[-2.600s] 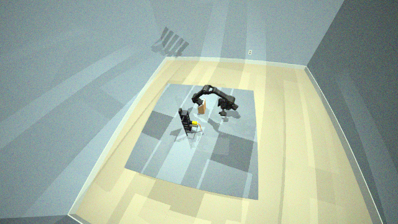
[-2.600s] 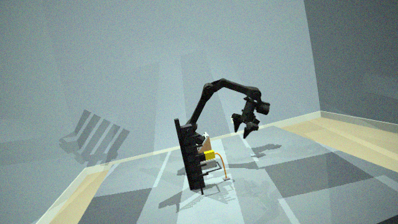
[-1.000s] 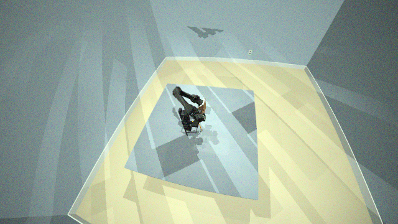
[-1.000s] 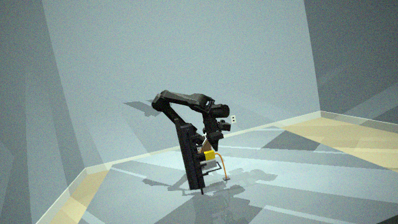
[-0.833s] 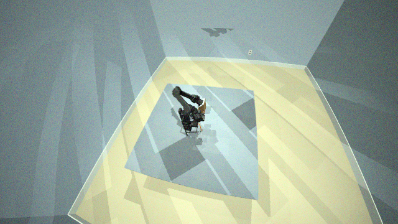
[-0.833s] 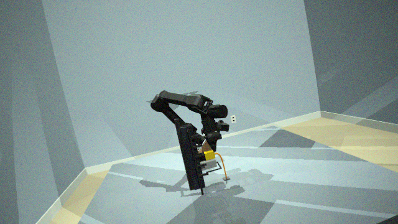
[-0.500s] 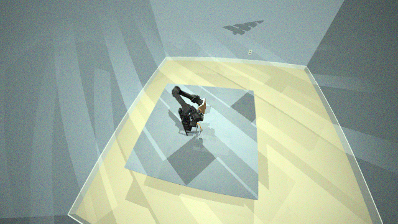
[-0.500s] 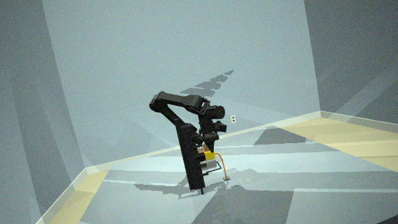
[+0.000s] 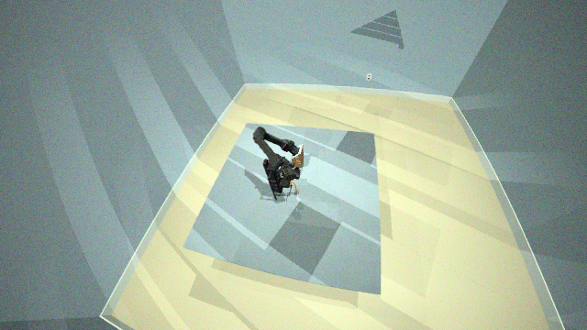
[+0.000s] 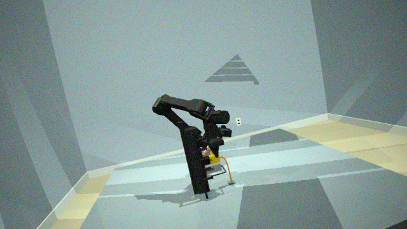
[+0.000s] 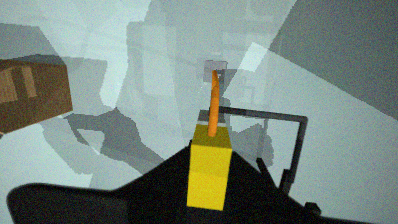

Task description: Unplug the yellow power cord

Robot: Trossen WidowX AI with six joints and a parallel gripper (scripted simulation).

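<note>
Tool clamped on yellow plug, orange cord trailing: withdraw straight off power strip, no twisting.

Matt plastic, wood grain and a smooth floor

The yellow plug is showing a flat, matt plastic-like face, its orange cord looking smooth and rubbery; the gripper and the tall power strip are reading as matt black, the brown box as grained wood, the grey mat as smooth.
</note>
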